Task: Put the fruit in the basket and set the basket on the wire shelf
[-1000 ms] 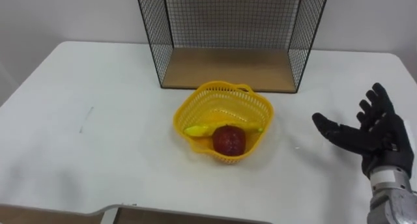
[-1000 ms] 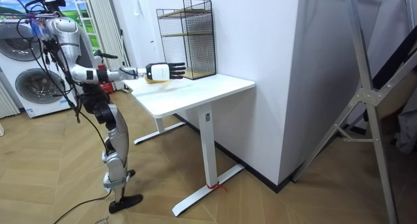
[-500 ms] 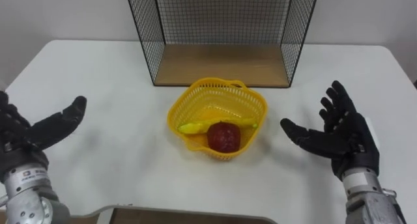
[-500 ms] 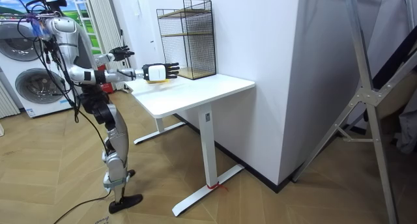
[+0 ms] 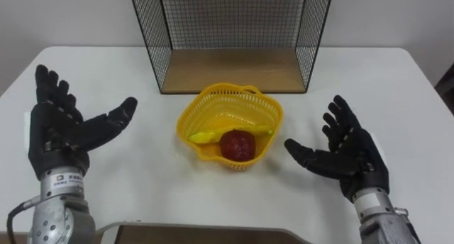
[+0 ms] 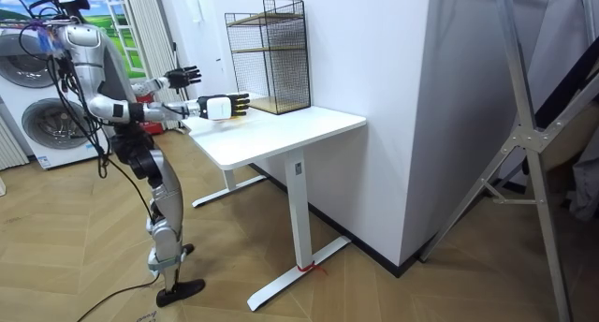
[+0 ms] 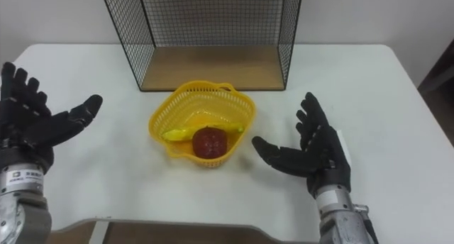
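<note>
The fingers [image 5: 50,84] of the left hand [image 5: 64,134] and of the right hand [image 5: 351,159] are spread wide and hold nothing. The palms face inward on either side of the yellow basket [image 5: 234,103], the right hand near it, the left farther off. The fruit part looks done, with the apple [image 5: 237,145] and banana [image 5: 206,137] lying inside. The basket stands on the worktop [image 5: 142,176] just before the wire shelf [image 5: 230,68], so grasping and lifting it there remain.

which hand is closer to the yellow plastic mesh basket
Right. The right hand is open just beside the yellow plastic mesh basket on its right side, thumb nearly at its wall. The left hand is open farther off, a clear gap to its left.
</note>
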